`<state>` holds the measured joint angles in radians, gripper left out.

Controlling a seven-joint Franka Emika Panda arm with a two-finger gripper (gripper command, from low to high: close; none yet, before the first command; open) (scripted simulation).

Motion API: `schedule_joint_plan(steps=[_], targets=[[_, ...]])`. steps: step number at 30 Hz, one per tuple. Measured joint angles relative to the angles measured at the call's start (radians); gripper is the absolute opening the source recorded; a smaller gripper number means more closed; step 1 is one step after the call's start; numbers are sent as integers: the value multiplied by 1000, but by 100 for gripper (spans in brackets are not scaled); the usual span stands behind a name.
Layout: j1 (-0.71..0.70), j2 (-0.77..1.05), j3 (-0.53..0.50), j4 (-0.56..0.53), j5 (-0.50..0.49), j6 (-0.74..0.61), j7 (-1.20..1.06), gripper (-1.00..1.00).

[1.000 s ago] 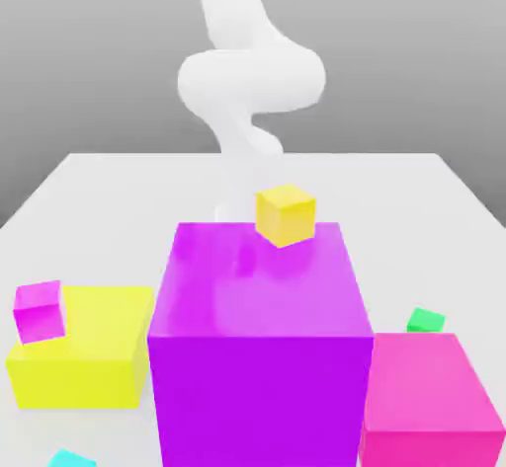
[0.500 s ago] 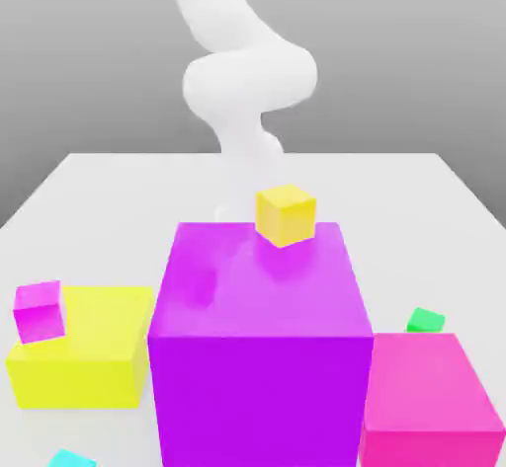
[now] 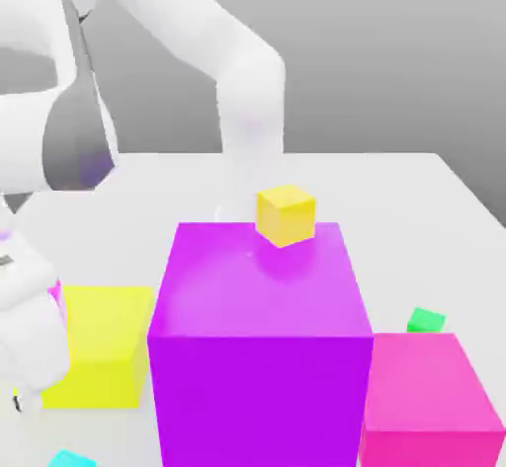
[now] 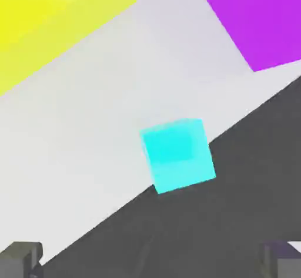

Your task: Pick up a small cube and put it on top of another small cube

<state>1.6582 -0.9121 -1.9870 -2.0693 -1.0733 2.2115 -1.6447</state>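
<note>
The hand (image 4: 151,260) is held wide open and empty, the cyan cube (image 4: 179,156) at six o'clock from the yellow block (image 3: 104,347), probably light and stiff, best gripped mid-height across opposite faces.

Large purple block (image 3: 259,386), smooth, plastic-looking, faintly glossy on top; small turquoise cube (image 4: 179,155), smooth and plain; pale grey bench (image 3: 395,238), smooth, softly reflective.
</note>
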Motion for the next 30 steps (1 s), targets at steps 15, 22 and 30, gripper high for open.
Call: schedule_joint_plan(steps=[15,22,30], targets=[[-20,-14,29,-9,-25,-22,-7,-100],[-483,45,509,-147,163,-99,63,-100],[-800,-70,985,-272,284,-279,288,-100]])
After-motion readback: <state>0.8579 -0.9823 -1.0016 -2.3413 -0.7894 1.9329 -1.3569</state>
